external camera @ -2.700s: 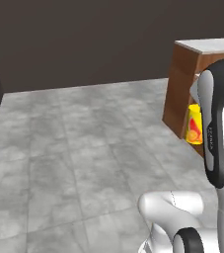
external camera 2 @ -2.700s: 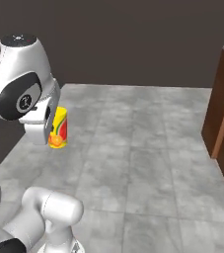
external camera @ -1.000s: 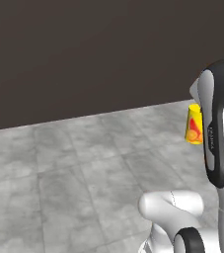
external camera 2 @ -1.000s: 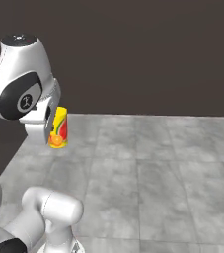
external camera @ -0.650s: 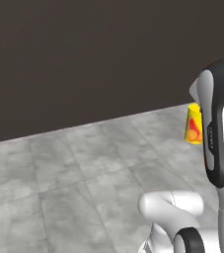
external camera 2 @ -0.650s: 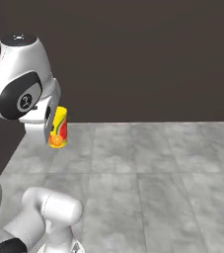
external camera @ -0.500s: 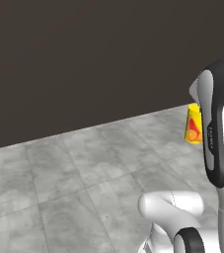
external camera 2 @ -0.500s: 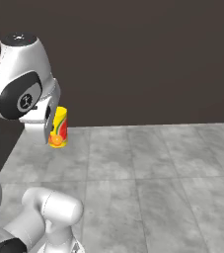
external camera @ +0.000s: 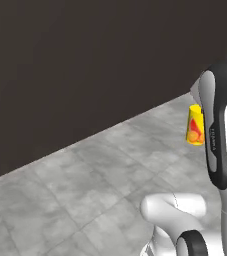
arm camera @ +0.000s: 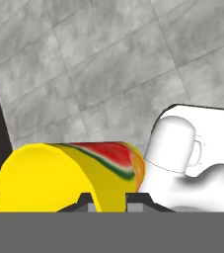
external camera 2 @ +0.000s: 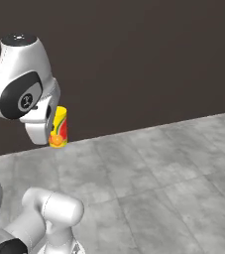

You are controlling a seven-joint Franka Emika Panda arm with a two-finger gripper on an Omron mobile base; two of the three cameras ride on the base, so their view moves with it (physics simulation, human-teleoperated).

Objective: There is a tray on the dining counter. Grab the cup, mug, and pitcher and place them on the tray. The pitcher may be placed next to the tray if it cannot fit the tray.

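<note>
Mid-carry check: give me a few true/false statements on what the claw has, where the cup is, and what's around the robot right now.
1. The claw is shut on the cup. True.
2. The cup rests on the floor. False: it is held up in the air, above the grey tiles.
3. The cup is teal with a handle. False: it is yellow with a red-orange mark and has no handle.
4. A dark wall stands behind the tiled floor. True.
5. The cup sits on a tray. False: it is in the claw, with floor below it.
</note>
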